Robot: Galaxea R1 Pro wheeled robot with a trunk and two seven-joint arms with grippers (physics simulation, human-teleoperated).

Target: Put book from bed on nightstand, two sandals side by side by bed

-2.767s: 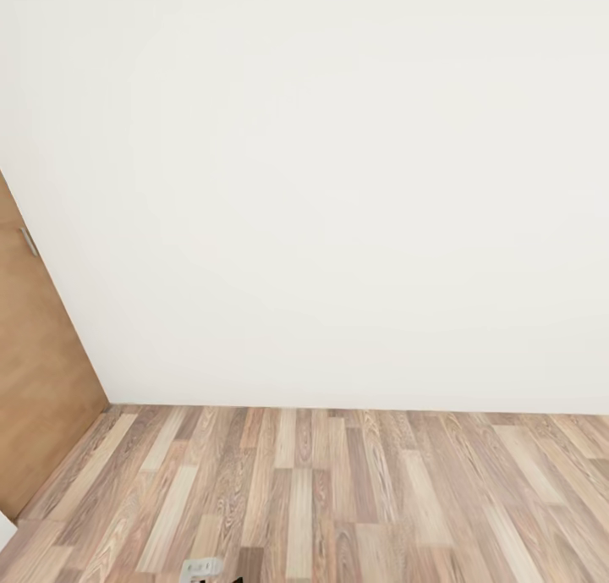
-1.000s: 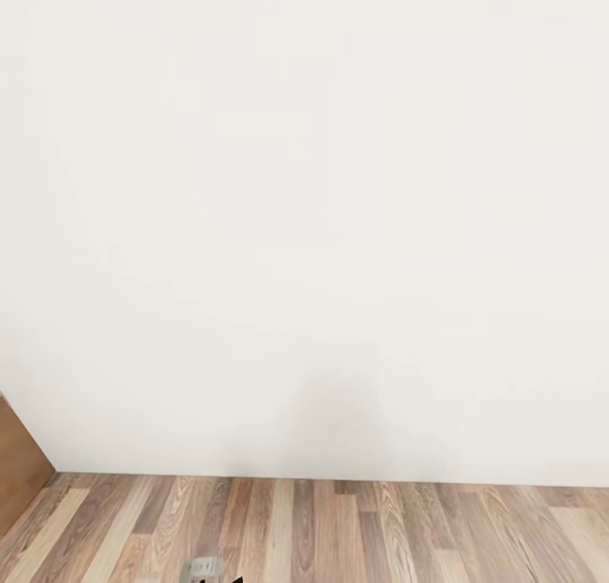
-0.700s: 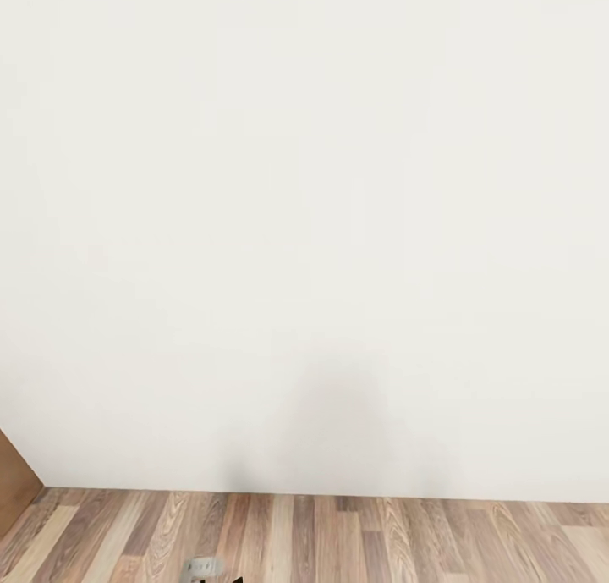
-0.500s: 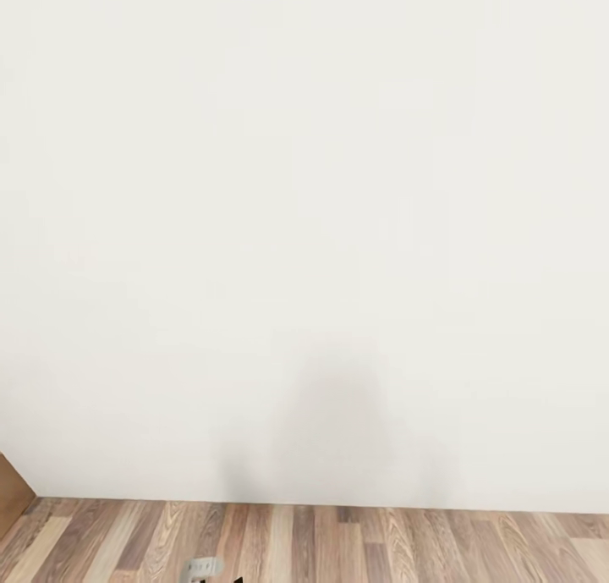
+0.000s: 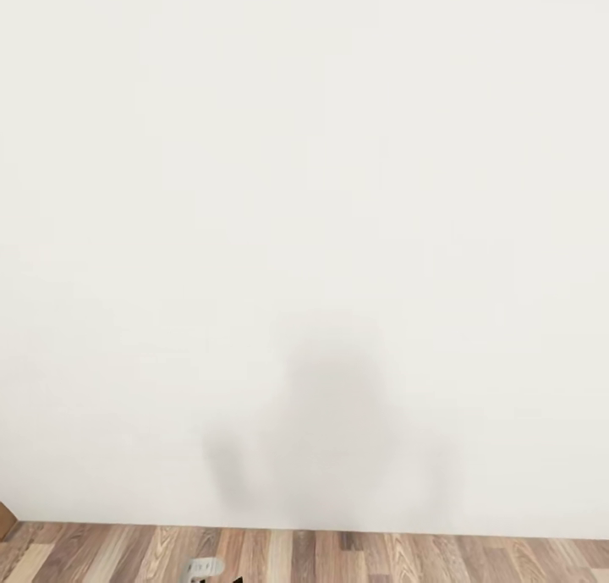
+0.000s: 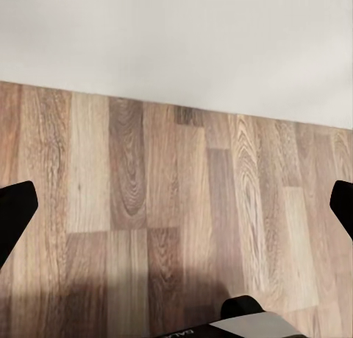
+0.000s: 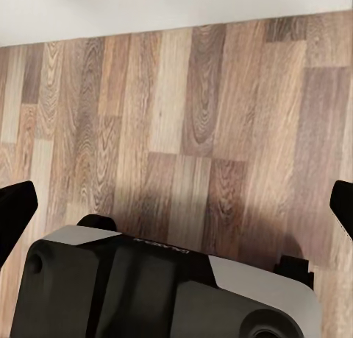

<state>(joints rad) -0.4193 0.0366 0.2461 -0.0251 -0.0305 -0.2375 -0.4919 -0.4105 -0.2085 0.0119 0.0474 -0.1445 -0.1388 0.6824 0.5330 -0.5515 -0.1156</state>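
Head view: a plain white wall (image 5: 304, 185) is facing the robot, a strip of brown wood-plank floor (image 5: 381, 558) running along six o'clock; book, bed, nightstand and sandals are nowhere here, so everything likely remains.

Left wrist view: the left gripper (image 6: 176, 205) is hanging wide, empty, over planks.

Right wrist view: the right gripper (image 7: 176, 205) is likewise spread, empty, above the robot's grey-black base (image 7: 169, 286).

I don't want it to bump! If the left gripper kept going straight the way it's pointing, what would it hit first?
Most likely the wood floor. The open left gripper points down at bare planks, with the white wall just beyond.
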